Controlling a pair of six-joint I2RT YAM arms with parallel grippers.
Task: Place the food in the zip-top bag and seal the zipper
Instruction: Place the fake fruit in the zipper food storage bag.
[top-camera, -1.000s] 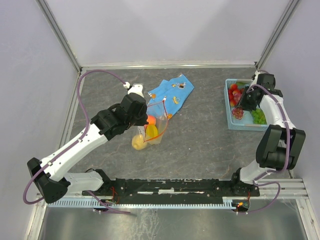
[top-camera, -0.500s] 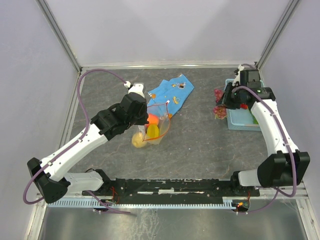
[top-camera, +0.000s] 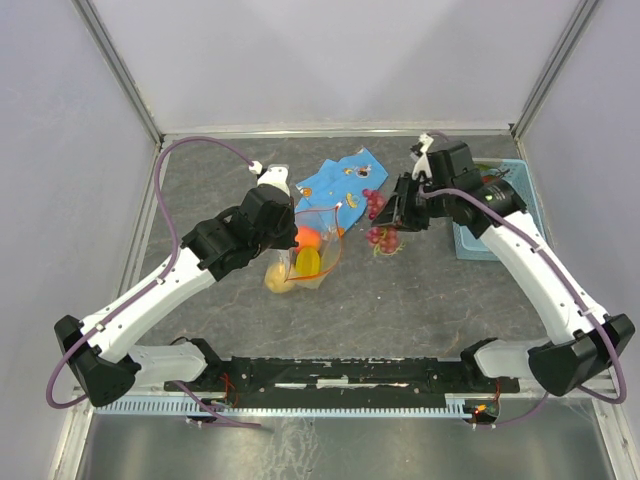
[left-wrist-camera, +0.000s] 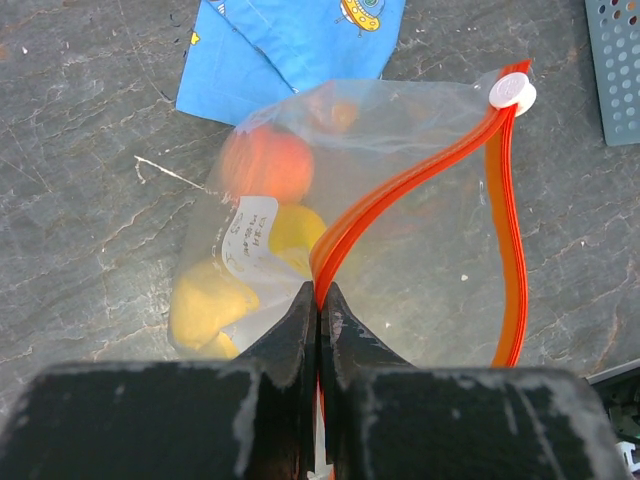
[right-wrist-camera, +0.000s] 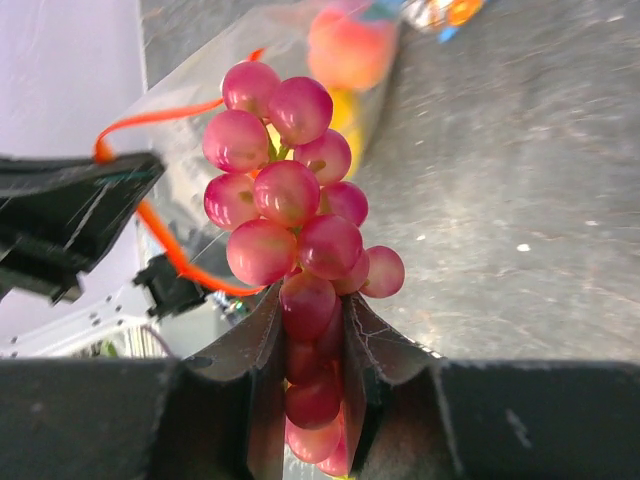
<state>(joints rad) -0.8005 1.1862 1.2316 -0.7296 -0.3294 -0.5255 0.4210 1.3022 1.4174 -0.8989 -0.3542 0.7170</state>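
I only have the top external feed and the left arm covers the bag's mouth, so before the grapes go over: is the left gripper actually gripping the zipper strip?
Observer: Yes. In the left wrist view the left gripper is shut on one side of the zipper, and the other side bows away, so the mouth is open.
Operator: What is inside the bag so far?
Observer: Through the clear zip-top bag that view shows a peach with yellow fruit below it.
Operator: Are the grapes held well?
Observer: In the right wrist view the right gripper is shut on the grapes low on the bunch, and most berries stick out past the fingertips.
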